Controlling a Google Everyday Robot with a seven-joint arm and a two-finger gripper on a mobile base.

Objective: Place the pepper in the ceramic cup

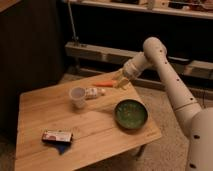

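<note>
Looks like a robotics lab or test space rather than anyone's home: behind the wooden table (97, 134) run bare metal shelves (100, 52), and around it there's speckled flooring (159, 100). The gripper (120, 81), clamped on the pepper (104, 84), hangs over the table's far edge.
</note>
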